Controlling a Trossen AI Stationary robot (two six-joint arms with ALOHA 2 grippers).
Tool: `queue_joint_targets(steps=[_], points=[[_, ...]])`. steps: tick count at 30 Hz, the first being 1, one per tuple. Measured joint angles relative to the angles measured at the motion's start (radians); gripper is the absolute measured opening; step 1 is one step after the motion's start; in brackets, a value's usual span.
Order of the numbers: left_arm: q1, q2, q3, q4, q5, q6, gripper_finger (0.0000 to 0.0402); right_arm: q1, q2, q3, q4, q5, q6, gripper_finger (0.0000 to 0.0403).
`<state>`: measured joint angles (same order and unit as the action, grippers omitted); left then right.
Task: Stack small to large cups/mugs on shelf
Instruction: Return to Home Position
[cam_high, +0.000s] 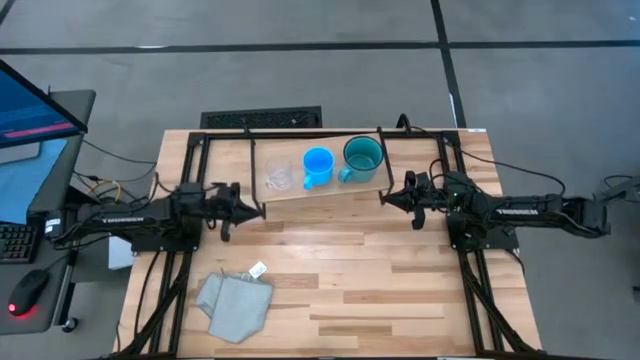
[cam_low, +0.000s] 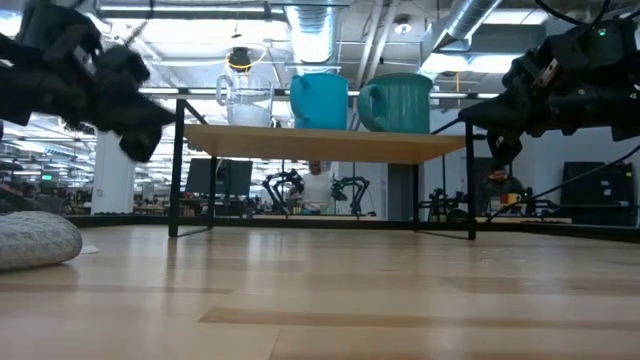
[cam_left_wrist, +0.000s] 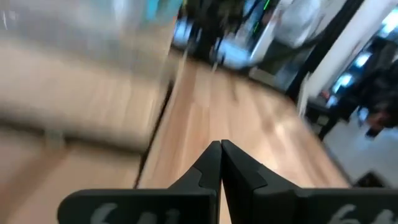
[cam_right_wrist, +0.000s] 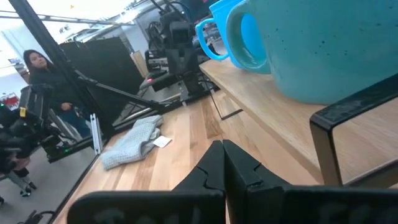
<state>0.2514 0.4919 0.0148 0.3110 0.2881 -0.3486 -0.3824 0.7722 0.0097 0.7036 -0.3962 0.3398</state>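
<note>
A low light-wood shelf (cam_high: 330, 190) on black wire legs stands at the table's far middle. On it, in a row from left to right, stand a small clear glass cup (cam_high: 279, 176), a bright blue mug (cam_high: 317, 165) and a larger teal mug (cam_high: 361, 157), each on its base. My left gripper (cam_high: 258, 209) is shut and empty just left of the shelf's near left corner. My right gripper (cam_high: 383, 196) is shut and empty just right of the shelf's near right corner. The right wrist view shows the teal mug (cam_right_wrist: 323, 43) close by.
A grey cloth (cam_high: 233, 304) with a small white tag (cam_high: 258, 269) lies at the table's near left. A monitor, keyboard and mouse sit on a desk left of the table. A person (cam_right_wrist: 38, 68) shows in the room beyond.
</note>
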Motion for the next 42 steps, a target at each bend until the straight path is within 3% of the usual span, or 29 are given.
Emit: queue_joint_targets(steps=[24,37,42], points=[[0.0,-0.003,0.004,-0.229,-0.03,0.068,0.0,0.0,0.0,0.0,-0.087,0.004,0.0,0.0012],[0.0,-0.001,0.007,-0.274,-0.04,0.109,0.0,0.009,0.0,0.0,-0.244,0.004,-0.004,0.0012],[0.0,-0.001,0.007,-0.275,-0.04,0.08,0.0,0.009,0.0,0.0,-0.397,0.003,-0.008,0.0012]])
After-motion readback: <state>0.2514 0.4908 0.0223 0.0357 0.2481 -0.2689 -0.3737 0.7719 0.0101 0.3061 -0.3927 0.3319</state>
